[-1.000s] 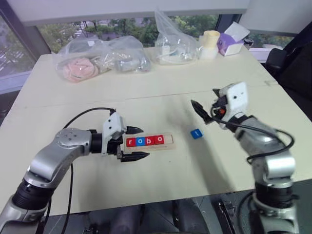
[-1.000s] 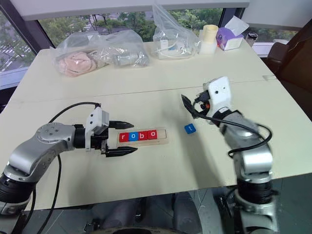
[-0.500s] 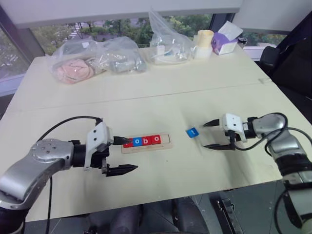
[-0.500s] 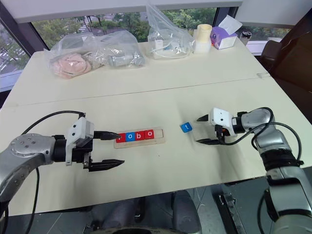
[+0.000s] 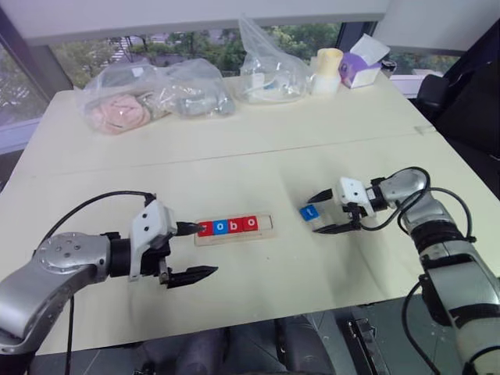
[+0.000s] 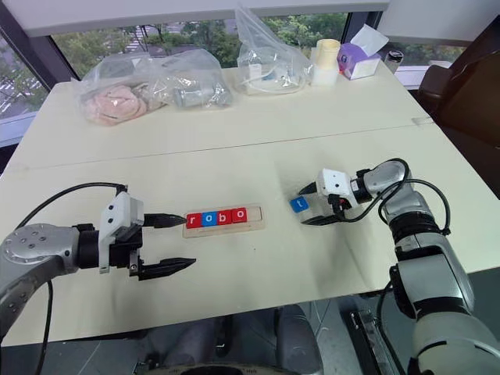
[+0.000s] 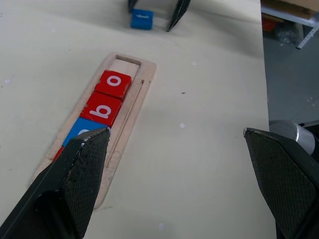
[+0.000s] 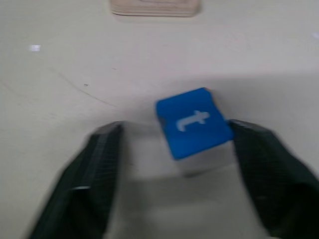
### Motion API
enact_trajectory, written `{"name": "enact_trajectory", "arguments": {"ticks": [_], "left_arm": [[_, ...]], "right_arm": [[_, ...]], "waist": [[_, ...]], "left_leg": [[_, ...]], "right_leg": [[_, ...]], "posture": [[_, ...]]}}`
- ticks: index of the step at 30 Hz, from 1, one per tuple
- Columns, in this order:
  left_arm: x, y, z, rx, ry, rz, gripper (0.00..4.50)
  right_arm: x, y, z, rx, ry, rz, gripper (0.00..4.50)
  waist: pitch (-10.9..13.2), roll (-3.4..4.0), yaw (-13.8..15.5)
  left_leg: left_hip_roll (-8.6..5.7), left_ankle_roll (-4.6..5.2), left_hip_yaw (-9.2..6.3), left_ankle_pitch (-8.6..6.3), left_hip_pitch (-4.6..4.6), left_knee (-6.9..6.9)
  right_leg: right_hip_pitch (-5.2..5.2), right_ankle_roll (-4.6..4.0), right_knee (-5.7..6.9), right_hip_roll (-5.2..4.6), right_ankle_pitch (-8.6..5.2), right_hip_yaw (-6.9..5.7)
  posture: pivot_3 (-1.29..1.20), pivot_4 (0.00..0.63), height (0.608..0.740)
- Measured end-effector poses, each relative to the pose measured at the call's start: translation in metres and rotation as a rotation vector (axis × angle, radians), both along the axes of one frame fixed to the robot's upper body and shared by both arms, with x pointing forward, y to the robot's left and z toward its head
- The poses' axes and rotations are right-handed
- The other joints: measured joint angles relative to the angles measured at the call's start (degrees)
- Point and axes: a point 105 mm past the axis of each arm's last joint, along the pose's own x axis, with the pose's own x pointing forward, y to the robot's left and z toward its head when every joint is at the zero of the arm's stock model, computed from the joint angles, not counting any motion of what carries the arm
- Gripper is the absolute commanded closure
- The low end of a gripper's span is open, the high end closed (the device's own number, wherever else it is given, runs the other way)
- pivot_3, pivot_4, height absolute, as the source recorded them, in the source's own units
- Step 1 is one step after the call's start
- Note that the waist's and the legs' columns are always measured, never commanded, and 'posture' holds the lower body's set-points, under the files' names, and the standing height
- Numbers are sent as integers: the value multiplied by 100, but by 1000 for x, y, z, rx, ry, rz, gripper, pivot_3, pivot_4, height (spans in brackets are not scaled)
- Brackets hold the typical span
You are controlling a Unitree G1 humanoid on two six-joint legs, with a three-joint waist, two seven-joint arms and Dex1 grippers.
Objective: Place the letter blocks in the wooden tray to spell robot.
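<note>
The wooden tray [image 5: 264,231] lies mid-table holding red and blue letter blocks [image 5: 227,226] that read r, o, b, o; its right end slot [image 7: 124,67] is bare. The blue t block [image 5: 309,212] lies flat on the table right of the tray. My right gripper [image 5: 315,215] lies low on the table, one finger on each side of the t block [image 8: 193,123]; one finger is close against it, the other finger [image 8: 97,169] stands apart, so it is open. My left gripper [image 5: 205,248] hovers wide open at the tray's left end.
Clear plastic bags [image 5: 156,94] with items, a pale cup [image 5: 326,70] and a purple box [image 5: 363,66] stand along the table's far edge. A black cable [image 5: 94,205] loops off my left arm. The near table edge runs well clear of both grippers.
My right gripper came down from a raised pose, slid left along the table to straddle the t block, and its fingers narrowed. My left gripper drew back a little from the tray.
</note>
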Motion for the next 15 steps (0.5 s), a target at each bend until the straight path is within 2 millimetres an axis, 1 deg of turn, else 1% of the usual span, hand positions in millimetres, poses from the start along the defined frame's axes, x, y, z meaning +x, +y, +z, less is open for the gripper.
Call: {"name": "enact_trajectory", "arguments": {"ticks": [1, 2, 6, 9, 13, 15], "left_arm": [[0, 0, 0, 1, -1, 0, 0], [-1, 0, 0, 2, -2, 3, 0], [-1, 5, -1, 12, 2, 23, 0], [0, 7, -1, 12, 2, 32, 0], [5, 13, -3, 19, 11, 51, 0], [8, 17, -2, 22, 6, 61, 0]], "right_arm": [[-1, 0, -1, -2, 3, 7, 2818], [-1, 1, -1, -1, 0, 10, 3199], [1, 1, 0, 6, 19, -12, 3199], [4, 5, 4, 28, 39, -64, 3199], [9, 19, 22, 111, 36, -131, 3199], [6, 30, 34, 135, 24, -142, 3199]], "waist": [[0, 0, 2], [-1, -1, 3], [-1, 0, 9], [0, 1, 13], [1, 3, 20], [1, 3, 30]], "left_leg": [[1, 0, -1, 0, 1, 1], [2, -1, -1, 1, 4, 1], [4, -3, -2, 1, 13, 2], [4, -3, -4, 1, 10, 0], [4, -3, -18, 2, -4, -3], [4, -3, -22, 1, -5, -4]], "right_leg": [[1, -1, 2, 2, 0, 0], [3, -4, 4, 3, 2, 1], [11, -5, 6, 5, 2, 1], [5, -6, 7, 4, 2, 5], [-17, -6, 12, 4, 2, 10], [-18, -5, 11, 5, 2, 9]], "posture": [[0, 150, 740], [0, 150, 740], [0, 150, 740], [0, 150, 740], [0, 150, 740], [0, 150, 740]]}}
